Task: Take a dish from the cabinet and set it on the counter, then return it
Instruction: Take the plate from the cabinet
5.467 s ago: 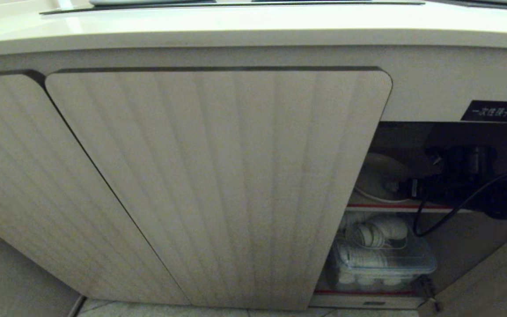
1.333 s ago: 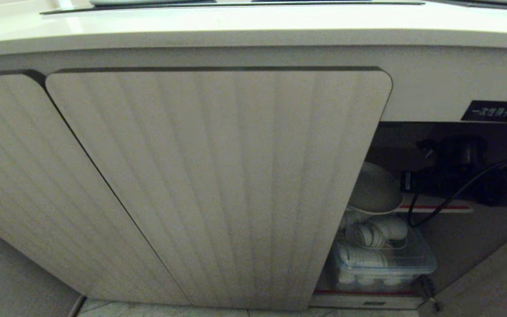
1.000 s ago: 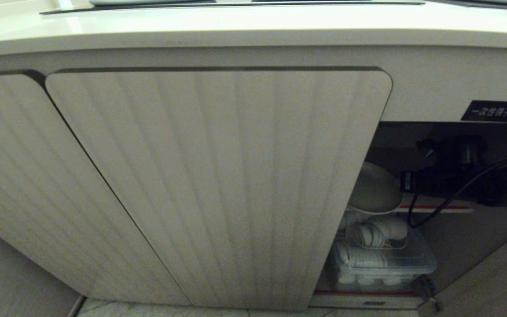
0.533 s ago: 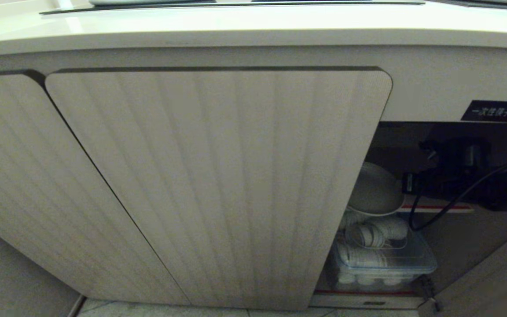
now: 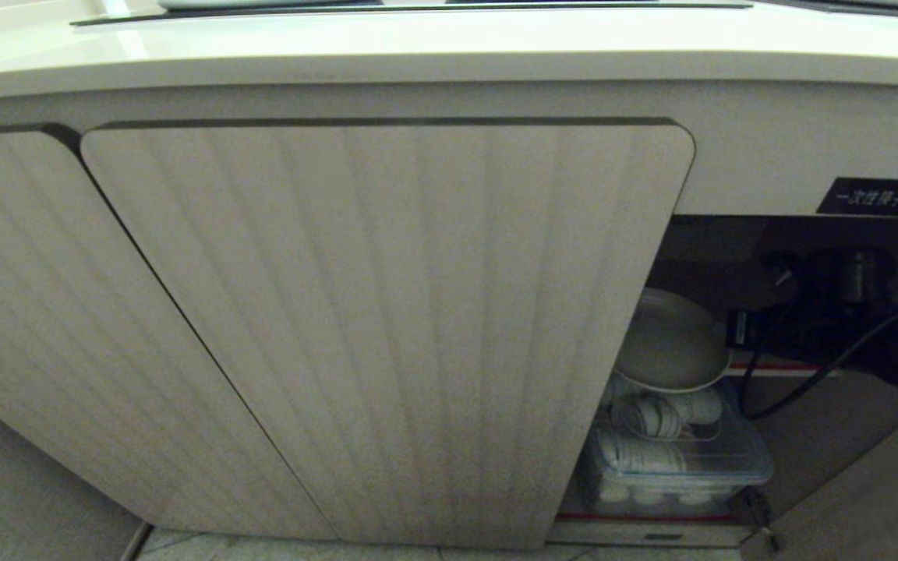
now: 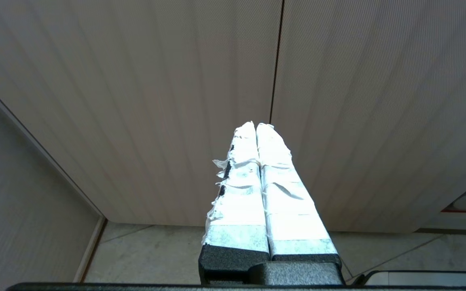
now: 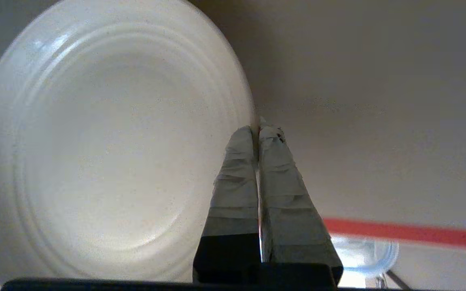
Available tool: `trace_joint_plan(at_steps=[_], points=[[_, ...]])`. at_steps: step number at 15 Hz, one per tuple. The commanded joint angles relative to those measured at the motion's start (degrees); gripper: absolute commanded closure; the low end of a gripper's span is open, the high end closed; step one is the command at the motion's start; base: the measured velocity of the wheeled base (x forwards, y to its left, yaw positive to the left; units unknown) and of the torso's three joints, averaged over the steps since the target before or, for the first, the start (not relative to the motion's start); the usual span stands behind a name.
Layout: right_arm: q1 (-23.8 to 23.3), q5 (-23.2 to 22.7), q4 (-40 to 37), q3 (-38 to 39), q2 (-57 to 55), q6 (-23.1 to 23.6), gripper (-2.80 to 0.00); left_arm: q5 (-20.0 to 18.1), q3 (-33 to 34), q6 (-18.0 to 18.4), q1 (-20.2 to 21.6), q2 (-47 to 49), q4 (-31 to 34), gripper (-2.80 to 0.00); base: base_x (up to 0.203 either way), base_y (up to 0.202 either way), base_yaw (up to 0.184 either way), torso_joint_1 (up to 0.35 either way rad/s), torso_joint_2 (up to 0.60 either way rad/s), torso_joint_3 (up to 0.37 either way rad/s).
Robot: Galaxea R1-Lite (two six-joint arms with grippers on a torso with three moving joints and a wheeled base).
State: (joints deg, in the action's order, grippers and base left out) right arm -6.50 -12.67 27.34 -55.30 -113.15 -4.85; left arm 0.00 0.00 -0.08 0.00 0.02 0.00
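Right gripper point(image 7: 258, 128) clenched on rim of the dish point(image 7: 107, 141), dish tilted at the open cabinet point(image 5: 387, 327) mouth over the red-striped shelf point(image 5: 776, 368), left gripper point(image 6: 256, 126) closed, empty, facing the ribbed door.

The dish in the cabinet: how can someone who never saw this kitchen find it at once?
Below the counter, go to the dark opening right of the ribbed door. The dish is at the red-edged shelf, its edge pinched by the right gripper. It is one plain off-white plate; the cups below it lie in a clear box.
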Motion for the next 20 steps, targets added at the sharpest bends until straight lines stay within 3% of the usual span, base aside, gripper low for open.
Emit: trace_joint_plan(at_steps=[1,11,20], points=[[-0.09,-0.08,0.17,1.79,2.00,-0.22,0.00,0.00,0.00,-0.01,0.00,-0.02,0.00,0.00,0.000,0.000,0.000,0.000,0.00,0.000],[-0.18,-0.08,1.71,12.29,9.51,-4.61,0.00,0.00,0.00,-0.01,0.00,-0.02,0.00,0.00,0.000,0.000,0.000,0.000,0.00,0.000],[-1.31,-0.08,3.86,20.11,15.14,-4.73,0.00,0.00,0.00,-0.01,0.00,-0.02,0.00,0.00,0.000,0.000,0.000,0.000,0.00,0.000]])
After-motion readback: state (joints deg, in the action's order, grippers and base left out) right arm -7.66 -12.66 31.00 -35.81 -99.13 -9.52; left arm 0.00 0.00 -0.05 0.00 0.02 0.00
